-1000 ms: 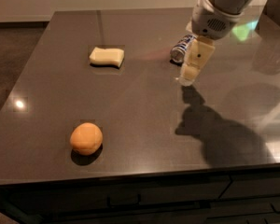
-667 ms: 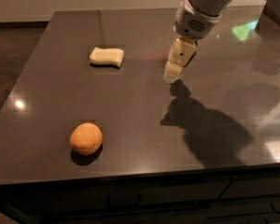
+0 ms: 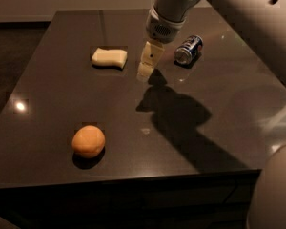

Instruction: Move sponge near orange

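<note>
Hovering my end effector (image 3: 147,67) over the worktop (image 3: 52,109), I am judging this as the reaching step; whether it is open or closed I cannot tell. The sponge (image 3: 109,57) is lying near, at its 9 o'clock, and the orange (image 3: 88,141) well apart toward 6 o'clock. The next move is calling for a short shift onto the sponge.

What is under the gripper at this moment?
The gripper hangs just right of the sponge, not over it. Under it only dark tabletop and its shadow show; the spot right beneath its tip is covered.
</note>
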Motion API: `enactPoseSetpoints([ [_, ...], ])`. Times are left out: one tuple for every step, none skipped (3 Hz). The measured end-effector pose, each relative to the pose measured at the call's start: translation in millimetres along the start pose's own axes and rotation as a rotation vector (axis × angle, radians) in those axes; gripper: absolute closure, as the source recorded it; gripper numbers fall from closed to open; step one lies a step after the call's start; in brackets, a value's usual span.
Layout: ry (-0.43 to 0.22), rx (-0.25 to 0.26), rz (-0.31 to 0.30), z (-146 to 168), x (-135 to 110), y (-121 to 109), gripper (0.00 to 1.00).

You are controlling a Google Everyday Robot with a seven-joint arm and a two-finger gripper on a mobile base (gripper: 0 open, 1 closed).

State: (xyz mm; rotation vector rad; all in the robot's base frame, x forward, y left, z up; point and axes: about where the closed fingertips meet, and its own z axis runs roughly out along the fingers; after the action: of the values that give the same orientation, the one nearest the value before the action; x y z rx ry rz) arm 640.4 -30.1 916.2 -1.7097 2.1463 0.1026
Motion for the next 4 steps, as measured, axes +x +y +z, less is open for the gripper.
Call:
enactPoseSetpoints([
  [0.023,-0.003,0.007,26,-20,-15,0.00],
  [0.055,-0.016,0.040,60,-40,-40,0.00],
  [0.066,-0.025,0.064,78,-50,-52,0.00],
  [0.076,-0.045,0.073,96,-61,-54,0.00],
])
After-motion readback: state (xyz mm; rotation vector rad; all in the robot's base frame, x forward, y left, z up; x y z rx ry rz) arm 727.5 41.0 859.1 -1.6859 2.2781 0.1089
